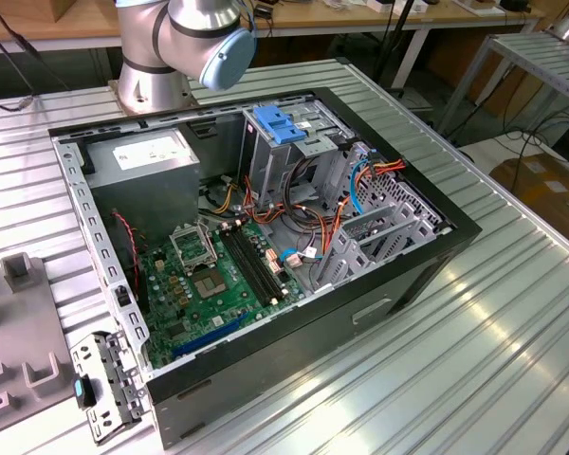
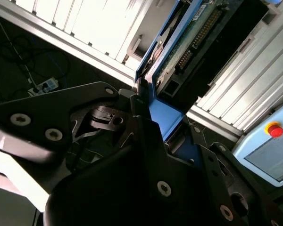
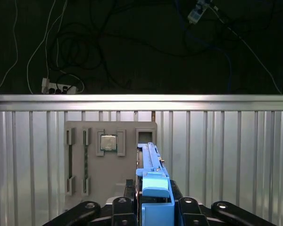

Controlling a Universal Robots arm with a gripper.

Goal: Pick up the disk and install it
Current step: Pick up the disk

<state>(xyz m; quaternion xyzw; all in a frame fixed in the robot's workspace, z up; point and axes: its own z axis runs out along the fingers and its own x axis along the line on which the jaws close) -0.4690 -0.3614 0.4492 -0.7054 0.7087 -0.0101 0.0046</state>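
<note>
**Disk clamped in end effector, above the fixture tray**

- End effector (image 3: 154, 204): in both wrist views the black fingers (image 2: 92, 96) are drawn in against the disk (image 3: 150, 162), one on each flat side. Firm grip, with no gap showing at the blue side rail.
- Disk: carried on edge. First wrist view has it edge-on, blue rail and end cap facing the camera. Second wrist view shows its green circuit-board face (image 2: 191, 40) and a row of connector pins, framed by the blue rail.
- Below the disk in the first wrist view: a grey fixture tray (image 3: 85, 188) lying on the ribbed metal desk (image 3: 226, 155). A square processor chip (image 3: 108, 142) sits in one of its pockets. The disk looks to be clear of the tray.
- Exterior view: open computer case (image 1: 389, 303) on the desk, green motherboard (image 1: 209, 284) on its floor and grey power supply (image 1: 147, 180) at the far corner. The metal drive cage (image 1: 299, 166) carries a light-blue latch (image 1: 278, 124). The arm's base (image 1: 152, 76) stands behind the case.
- Second wrist view also catches a red push button (image 2: 273, 129) on a pale box.
</note>
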